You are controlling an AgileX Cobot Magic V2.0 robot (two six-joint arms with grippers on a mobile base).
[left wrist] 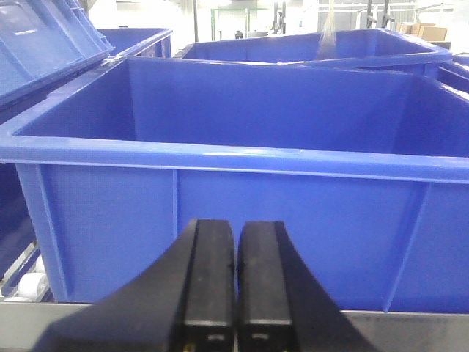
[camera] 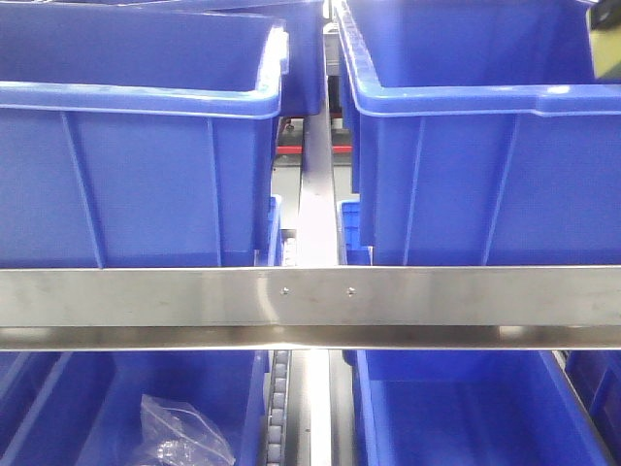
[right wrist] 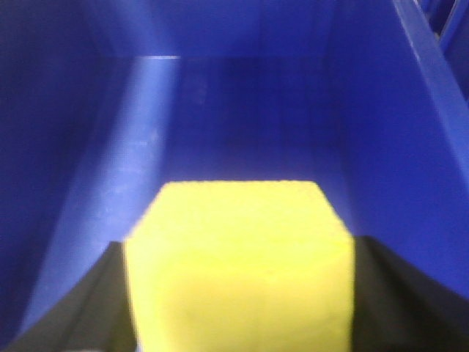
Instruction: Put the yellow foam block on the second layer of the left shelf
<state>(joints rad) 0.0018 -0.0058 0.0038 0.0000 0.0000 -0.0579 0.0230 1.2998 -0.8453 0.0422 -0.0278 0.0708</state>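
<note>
Right gripper (right wrist: 238,308) clamps the block (right wrist: 238,264), yellow foam, between its two black fingers (right wrist: 69,308), one on each side face. Block fills the lower middle of the right wrist view, top face up and roughly level, front edge facing into a blue bin (right wrist: 242,110). Bin walls rise on left, right and far side of the block, so block sits inside the bin's opening; whether it touches the bin floor can't be told, view is blurry. Which shelf or layer this bin is on can't be told from the wrist view.

Left gripper (left wrist: 236,293) clenched, the two black pads (left wrist: 209,286) pressed together with only a thin seam between them, nothing in them. It sits low in front of a blue crate (left wrist: 234,213), just outside its near wall, below the rim. More blue crates behind and to the left of it. A metal edge (left wrist: 410,330) runs along the bottom under the crate.

Front view: a steel rail (camera: 310,296) crosses the frame. Above it two blue tubs, left tub (camera: 136,175) and right tub (camera: 485,165), with a metal divider (camera: 315,194) between. Below the rail more blue bins; the lower left one (camera: 58,408) holds a clear plastic bag (camera: 184,437). Yellow block and black fingertips just visible at the upper right edge of this view.
</note>
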